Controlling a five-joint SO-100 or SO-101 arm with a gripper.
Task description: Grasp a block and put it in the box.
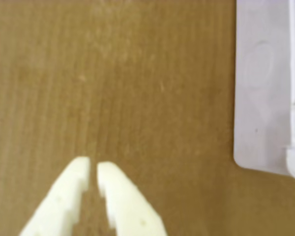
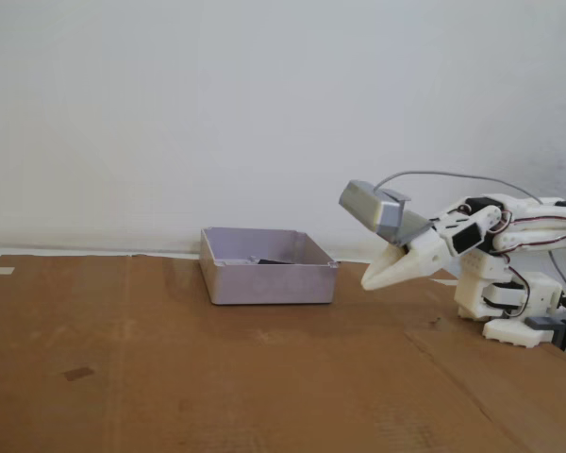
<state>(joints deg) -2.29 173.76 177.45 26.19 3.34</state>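
Item: one white arm (image 2: 509, 247) on a cardboard-covered table (image 2: 170, 377), folded low at the right of the fixed view. Gripper (image 2: 368, 280): tips nearly together with only a thin slit between them, nothing held; in the wrist view the gripper (image 1: 93, 166) hovers over bare cardboard. Box (image 2: 267, 266): pale grey, open-topped, just left of the gripper tip in the fixed view; its corner and wall show at the right edge of the wrist view (image 1: 260, 88). Block: a dark shape (image 2: 269, 260) lies inside the box, probably the block, though too small to tell for certain; no other block shows on the table. Step in hand, as judged: the placing appears done, arm drawn back near rest. Next move: none is called for unless another block is supplied; then the fingers must part first.
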